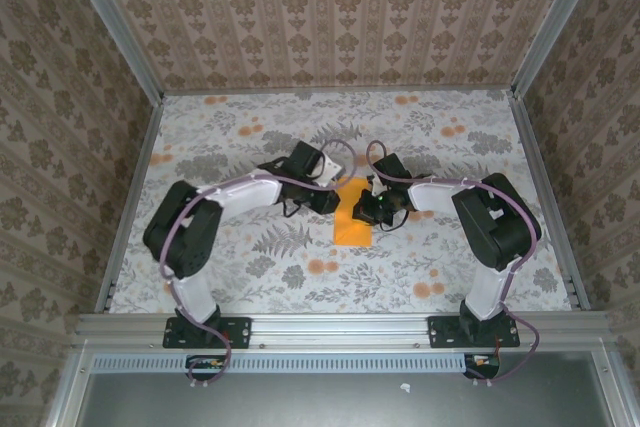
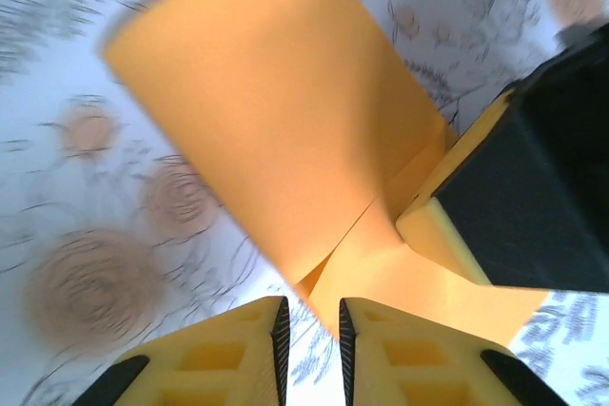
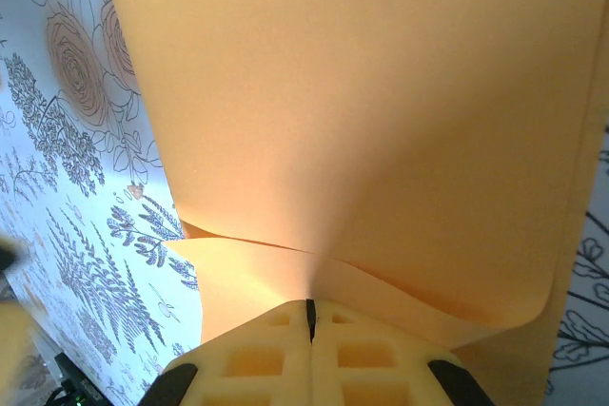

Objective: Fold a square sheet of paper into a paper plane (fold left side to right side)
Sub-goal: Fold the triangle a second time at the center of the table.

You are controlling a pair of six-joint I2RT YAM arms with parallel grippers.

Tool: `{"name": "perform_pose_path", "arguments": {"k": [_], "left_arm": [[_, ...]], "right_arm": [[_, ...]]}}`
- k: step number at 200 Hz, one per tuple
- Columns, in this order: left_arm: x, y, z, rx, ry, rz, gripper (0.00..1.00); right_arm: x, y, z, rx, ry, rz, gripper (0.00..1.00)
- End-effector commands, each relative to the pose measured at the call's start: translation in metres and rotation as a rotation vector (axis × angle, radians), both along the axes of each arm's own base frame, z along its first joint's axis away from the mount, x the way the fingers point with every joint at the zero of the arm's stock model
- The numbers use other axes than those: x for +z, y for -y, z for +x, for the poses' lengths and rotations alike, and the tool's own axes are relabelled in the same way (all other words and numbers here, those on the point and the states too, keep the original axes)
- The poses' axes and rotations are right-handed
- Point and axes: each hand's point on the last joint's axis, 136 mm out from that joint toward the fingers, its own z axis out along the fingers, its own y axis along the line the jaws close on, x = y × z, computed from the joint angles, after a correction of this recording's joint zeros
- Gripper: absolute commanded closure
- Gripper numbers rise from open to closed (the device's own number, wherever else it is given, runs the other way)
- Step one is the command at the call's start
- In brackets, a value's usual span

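as we look down, the square sheet of paper (image 1: 352, 222) lies at the middle of the flowered cloth (image 1: 250, 147). our right gripper (image 3: 310, 309) clenches its edge; our left gripper (image 2: 312, 320) stands slightly parted beside it.

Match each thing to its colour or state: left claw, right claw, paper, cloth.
Things:
1. left claw
2. right claw
3. paper
4. cloth

Colour or state:
A. flower print
B. plain orange
C. fingers a little apart
D. shut on the paper

Pairs: 1-C, 2-D, 3-B, 4-A
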Motion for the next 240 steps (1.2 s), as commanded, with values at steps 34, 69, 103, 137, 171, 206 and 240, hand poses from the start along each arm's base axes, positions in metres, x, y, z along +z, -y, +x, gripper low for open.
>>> {"name": "perform_pose_path", "arguments": {"k": [34,69,103,137,171,206,240], "left_arm": [[0.031,0.001,-0.052,0.006,-0.203,-0.259,0.82],[0.027,0.015,-0.077,-0.040,-0.318,-0.358,0.84],[0.015,0.032,-0.091,-0.104,-0.398,-0.355,0.84],[-0.003,0.043,-0.098,-0.139,-0.417,-0.285,0.84],[-0.021,0.042,-0.094,-0.126,-0.403,-0.212,0.83],[-0.034,0.035,-0.093,-0.115,-0.397,-0.142,0.82],[-0.046,0.029,-0.093,-0.111,-0.398,-0.093,0.81]], "right_arm": [[-0.030,0.016,-0.020,-0.001,-0.100,-0.107,0.96],[-0.031,0.017,-0.020,0.001,-0.101,-0.112,0.96],[-0.030,0.017,-0.020,0.004,-0.102,-0.114,0.96],[-0.029,0.018,-0.022,0.007,-0.104,-0.117,0.96],[-0.029,0.018,-0.022,0.011,-0.105,-0.120,0.96],[-0.029,0.018,-0.022,0.015,-0.103,-0.123,0.96],[-0.029,0.019,-0.023,0.017,-0.106,-0.125,0.96]]}}
